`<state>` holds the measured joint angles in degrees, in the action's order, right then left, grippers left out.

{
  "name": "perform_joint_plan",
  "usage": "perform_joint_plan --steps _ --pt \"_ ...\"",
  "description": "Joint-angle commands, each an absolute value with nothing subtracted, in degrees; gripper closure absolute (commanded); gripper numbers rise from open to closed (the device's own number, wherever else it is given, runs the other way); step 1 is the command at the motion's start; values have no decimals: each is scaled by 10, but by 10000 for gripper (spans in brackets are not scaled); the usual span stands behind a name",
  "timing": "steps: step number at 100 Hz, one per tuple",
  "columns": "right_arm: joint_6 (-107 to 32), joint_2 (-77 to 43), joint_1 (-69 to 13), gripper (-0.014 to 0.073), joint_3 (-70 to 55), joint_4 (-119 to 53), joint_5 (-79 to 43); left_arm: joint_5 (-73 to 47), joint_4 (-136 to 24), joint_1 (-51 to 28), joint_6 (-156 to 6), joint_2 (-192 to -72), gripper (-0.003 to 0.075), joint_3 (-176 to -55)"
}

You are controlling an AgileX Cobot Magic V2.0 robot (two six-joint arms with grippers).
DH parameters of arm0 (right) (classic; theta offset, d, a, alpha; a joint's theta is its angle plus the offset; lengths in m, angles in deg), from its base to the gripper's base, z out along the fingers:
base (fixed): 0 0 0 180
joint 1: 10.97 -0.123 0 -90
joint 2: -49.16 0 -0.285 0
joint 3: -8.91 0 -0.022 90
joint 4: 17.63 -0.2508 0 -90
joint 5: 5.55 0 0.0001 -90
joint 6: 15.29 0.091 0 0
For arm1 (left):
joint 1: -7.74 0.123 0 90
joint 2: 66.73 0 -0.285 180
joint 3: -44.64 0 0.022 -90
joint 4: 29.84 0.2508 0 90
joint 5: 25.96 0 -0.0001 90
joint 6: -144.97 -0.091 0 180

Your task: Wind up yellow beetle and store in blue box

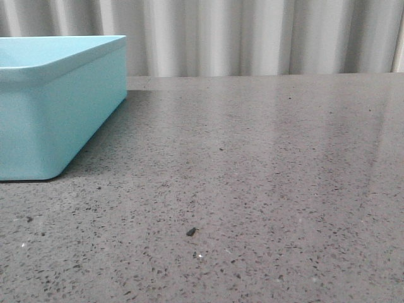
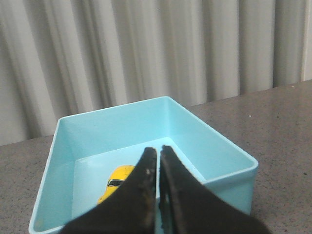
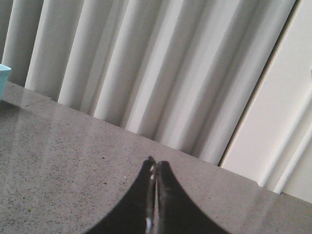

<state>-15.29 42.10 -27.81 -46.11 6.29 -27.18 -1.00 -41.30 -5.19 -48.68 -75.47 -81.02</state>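
- Plainly, the beetle (image 2: 117, 184) lies on the floor of the box (image 2: 195, 131), as the left wrist view shows; only its roof, a dark window and part of the yellow body are visible, the rest being hidden behind the left claw (image 2: 158, 152).
- Left claw: its two dark fingers are pressed together with only a thin slit between them, holding nothing, and it hangs above the near rim of the box.
- Right claw (image 3: 154, 165): its fingers are likewise pressed together and hold nothing, over bare grey speckled desk (image 3: 63, 161), well apart from the box, of which only a corner shows at the picture's edge (image 3: 4, 78).
- From the front view, the box (image 1: 63, 113) stands on the desk (image 1: 265, 189) at the left, its thick flared rim uppermost; its inside cannot be seen from there, and neither claw appears.
- A small dark speck (image 1: 191, 231) lies on the desk near the front.
- Pale pleated curtains (image 1: 252, 35) hang behind the desk.
- No brand, label or writing can be read on the box, the beetle or anywhere else.
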Motion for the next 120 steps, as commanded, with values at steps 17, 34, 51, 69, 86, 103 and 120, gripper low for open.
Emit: perform_joint_plan --steps 17,34,51,69,86,103,120 --pt "-158 415 -278 646 -448 77 -227 -62 -418 -56 -480 -763 741 -823" --pt "-158 415 -278 646 -448 77 -230 -141 -412 -55 -480 -763 741 -738" --pt "-158 415 -278 646 -448 77 -230 -309 -412 -54 -449 -763 741 -623" --pt "-158 415 -278 646 -448 77 -231 -333 -412 -54 -386 -763 741 -568" --pt "-158 415 -278 646 -448 77 -231 -290 -409 -54 -386 -763 741 -568" --pt "-158 415 -278 646 -448 77 -231 -173 -405 -54 -386 -763 741 -568" --pt "-158 415 -278 646 -448 77 -231 -110 -410 -54 -386 -762 741 -568"
